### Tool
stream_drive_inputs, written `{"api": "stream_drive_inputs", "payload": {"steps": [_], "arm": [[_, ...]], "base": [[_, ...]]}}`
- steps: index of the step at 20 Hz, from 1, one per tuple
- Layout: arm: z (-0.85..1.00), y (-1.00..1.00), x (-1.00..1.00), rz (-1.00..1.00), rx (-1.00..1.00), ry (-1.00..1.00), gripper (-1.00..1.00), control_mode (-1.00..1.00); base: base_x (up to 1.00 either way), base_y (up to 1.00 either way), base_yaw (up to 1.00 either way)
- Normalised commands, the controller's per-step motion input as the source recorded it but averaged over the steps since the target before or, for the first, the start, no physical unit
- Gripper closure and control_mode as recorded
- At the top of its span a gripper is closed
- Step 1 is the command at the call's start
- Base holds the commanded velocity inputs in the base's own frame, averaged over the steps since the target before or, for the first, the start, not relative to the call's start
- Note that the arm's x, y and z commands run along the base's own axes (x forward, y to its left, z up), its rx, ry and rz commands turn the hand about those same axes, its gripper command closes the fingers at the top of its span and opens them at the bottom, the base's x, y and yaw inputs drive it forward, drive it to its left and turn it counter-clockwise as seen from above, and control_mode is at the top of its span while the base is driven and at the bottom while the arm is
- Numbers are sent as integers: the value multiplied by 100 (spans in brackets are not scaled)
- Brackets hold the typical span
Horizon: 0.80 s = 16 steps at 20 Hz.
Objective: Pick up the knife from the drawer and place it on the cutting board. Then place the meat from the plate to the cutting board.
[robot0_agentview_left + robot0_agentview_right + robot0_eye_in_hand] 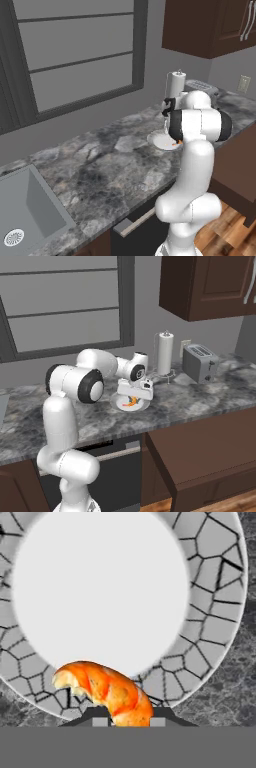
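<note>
The plate is round and white with a greyish cracked-pattern rim, and it lies on the marbled counter. The meat, an orange-red crescent, sits over the plate's near rim, right between my two finger tips. My gripper is shut on it, pointing down at the plate. From the right base view the gripper hovers just over the meat. In the left base view the arm covers only the plate's right edge. The knife and the cutting board are out of view. A dark brown box juts out under the counter and looks like the pulled-out drawer.
A paper towel roll and a silver toaster stand behind the plate by the wall. A sink lies at the counter's far left. A dishwasher with a bar handle sits below the counter. Wall cabinets hang above.
</note>
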Motion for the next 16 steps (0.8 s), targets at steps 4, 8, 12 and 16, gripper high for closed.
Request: {"api": "stream_drive_inputs", "payload": {"steps": [4, 8, 12, 16], "arm": [[42, 0, -58, 0, 0, -6, 100, -100], [47, 0, -53, 0, 0, -5, 100, -100], [48, 7, -43, 0, 0, -4, 100, -100], [45, 17, -42, 0, 0, -5, 100, -100]], "base": [[0, 0, 0], [0, 0, 0], [0, 0, 0], [0, 0, 0]]}}
